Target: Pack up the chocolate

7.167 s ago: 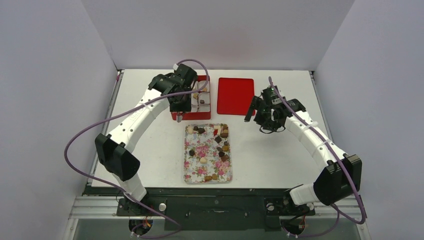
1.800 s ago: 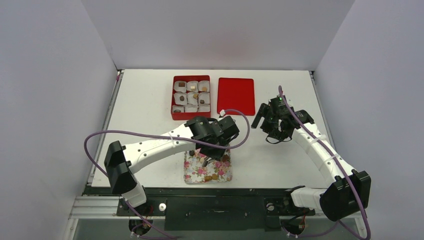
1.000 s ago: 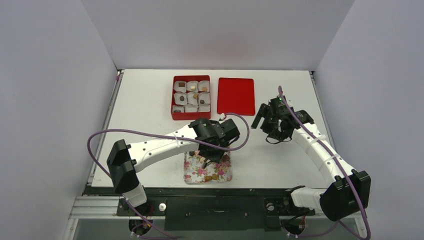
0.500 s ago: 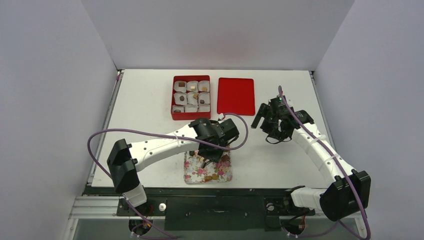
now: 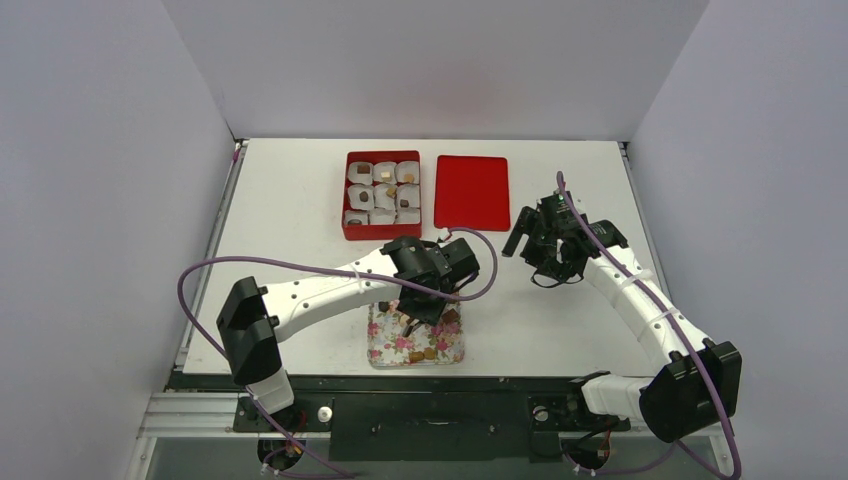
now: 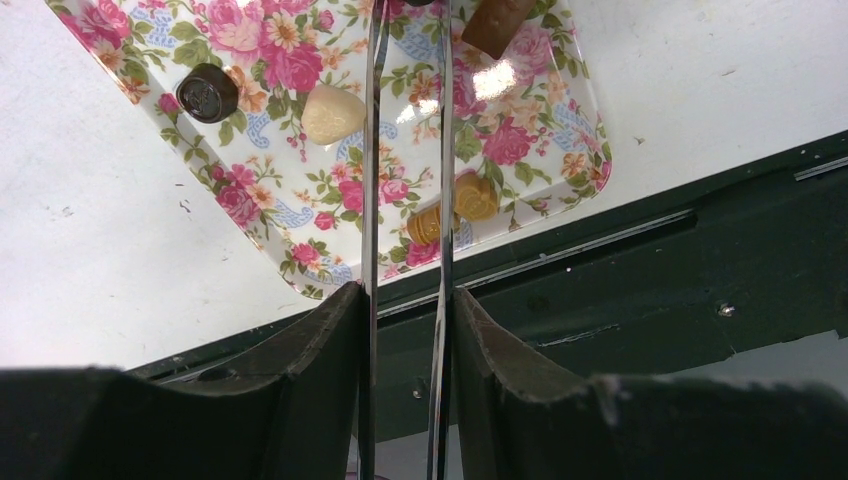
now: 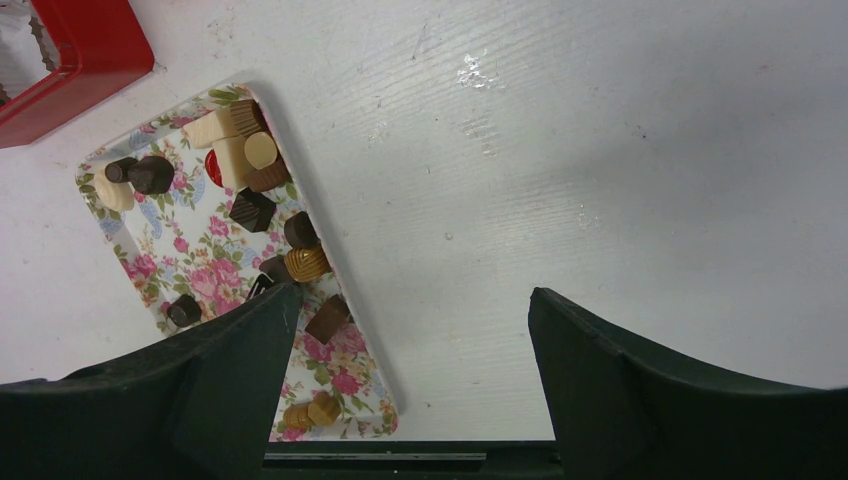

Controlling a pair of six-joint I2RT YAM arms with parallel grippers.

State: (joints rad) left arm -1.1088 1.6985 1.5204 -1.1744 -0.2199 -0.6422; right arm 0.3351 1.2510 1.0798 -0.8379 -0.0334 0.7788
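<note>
The chocolate lies as small brown, tan and cream pieces on the floral tray (image 5: 392,343). In the left wrist view I see a dark round piece (image 6: 207,92), a cream piece (image 6: 333,113), a brown piece (image 6: 497,15) and tan pieces (image 6: 465,197). My left gripper (image 5: 425,303) (image 6: 405,295) hangs over the tray, shut on thin metal tweezers (image 6: 372,150). Their blades stand slightly apart and their tips run off the top edge. My right gripper (image 5: 530,250) (image 7: 412,295) is open and empty over bare table, right of the tray (image 7: 355,345).
A red box (image 5: 347,195) with white paper cups, some holding a piece, stands at the back centre. Its flat red lid (image 5: 472,192) lies to the right of it. The tray sits close to the table's near edge (image 6: 560,255).
My left arm has swung from the red box down to the tray, and in the last second it has only settled slightly. My right arm has drawn a little to the right and stays still.
</note>
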